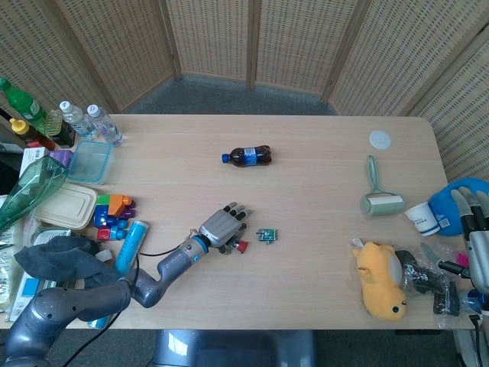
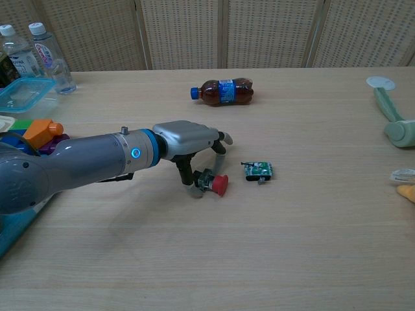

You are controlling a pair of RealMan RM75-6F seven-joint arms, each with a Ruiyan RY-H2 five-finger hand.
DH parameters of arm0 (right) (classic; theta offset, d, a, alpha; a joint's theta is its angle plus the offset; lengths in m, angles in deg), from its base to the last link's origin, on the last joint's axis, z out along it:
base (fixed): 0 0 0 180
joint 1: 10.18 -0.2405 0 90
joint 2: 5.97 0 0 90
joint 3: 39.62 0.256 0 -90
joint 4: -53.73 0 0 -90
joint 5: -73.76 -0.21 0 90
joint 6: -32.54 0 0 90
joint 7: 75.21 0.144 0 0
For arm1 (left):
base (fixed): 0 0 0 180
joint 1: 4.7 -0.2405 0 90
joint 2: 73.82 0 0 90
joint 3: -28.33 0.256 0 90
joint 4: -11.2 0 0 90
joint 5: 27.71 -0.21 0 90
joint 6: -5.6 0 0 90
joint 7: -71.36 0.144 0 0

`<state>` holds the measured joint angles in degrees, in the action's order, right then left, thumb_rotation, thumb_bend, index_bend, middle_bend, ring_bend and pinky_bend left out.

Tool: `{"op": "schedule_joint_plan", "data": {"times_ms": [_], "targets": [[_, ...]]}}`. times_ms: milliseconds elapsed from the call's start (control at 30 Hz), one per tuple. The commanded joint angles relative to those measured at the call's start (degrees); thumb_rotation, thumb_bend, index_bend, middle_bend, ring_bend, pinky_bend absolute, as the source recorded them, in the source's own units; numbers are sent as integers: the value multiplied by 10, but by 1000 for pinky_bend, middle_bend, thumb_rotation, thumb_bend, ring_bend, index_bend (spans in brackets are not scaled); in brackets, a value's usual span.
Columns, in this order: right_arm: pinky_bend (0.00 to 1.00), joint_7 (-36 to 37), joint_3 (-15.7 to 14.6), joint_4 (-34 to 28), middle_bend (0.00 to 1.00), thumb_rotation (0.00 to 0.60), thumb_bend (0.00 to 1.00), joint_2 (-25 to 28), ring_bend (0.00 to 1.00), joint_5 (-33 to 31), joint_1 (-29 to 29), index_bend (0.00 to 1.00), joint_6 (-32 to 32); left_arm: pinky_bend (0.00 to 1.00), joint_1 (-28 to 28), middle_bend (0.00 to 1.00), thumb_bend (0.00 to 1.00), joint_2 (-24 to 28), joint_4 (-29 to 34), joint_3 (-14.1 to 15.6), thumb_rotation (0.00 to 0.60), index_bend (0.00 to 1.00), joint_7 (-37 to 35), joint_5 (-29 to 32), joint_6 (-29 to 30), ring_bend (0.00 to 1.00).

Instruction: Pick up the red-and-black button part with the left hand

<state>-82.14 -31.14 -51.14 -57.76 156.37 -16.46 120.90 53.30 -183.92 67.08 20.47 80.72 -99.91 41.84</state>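
The red-and-black button part lies on the wooden table just left of centre, its red cap pointing right. My left hand arches over it from the left, thumb and fingertips pinching the black body, which still rests on the table. From the head view, the left hand covers most of the button part, leaving only the red cap visible. My right hand stands at the far right edge, fingers spread and holding nothing.
A small green circuit board sits just right of the button. A cola bottle lies further back. A lint roller, paper cup and yellow plush toy are on the right; toy blocks and containers crowd the left.
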Motion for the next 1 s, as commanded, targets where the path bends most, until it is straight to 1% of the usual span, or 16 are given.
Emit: {"op": "schedule_joint_plan", "data": {"times_ms": [33,367,533,633,733,867,1000], "targets": [[0,0,0,-1,0,364,245,0,0,1,1,0,0,0,-2,0,224,-2,-2,2,600,542,-5,-5,6,0],[0,4,0,1,0,369,243,0,0,2,2,0,0,0,-9,0,318,-9,-9,3,600,645,-20,-22,29,0],[0,2,1,1,0,368,241,1,0,3,4,0,2,0,-15,0,319,13,16,-2,600,645,-35,-31,45,0],[0,2,1,0,0,366,241,0,0,3,3,0,0,0,-23,0,319,49,54,-7,600,641,-33,-37,65,0],[0,1,0,1,0,366,241,-3,0,4,1,0,-4,0,-37,0,319,103,116,-19,600,638,-28,-37,95,0],[0,-1,0,5,0,366,242,-13,0,6,-4,0,-11,0,-59,0,318,194,216,-45,600,638,-14,-28,140,0],[0,-4,-1,9,0,365,242,-24,0,9,-10,0,-17,0,-78,0,316,275,302,-72,600,636,-2,-11,172,0]]}}
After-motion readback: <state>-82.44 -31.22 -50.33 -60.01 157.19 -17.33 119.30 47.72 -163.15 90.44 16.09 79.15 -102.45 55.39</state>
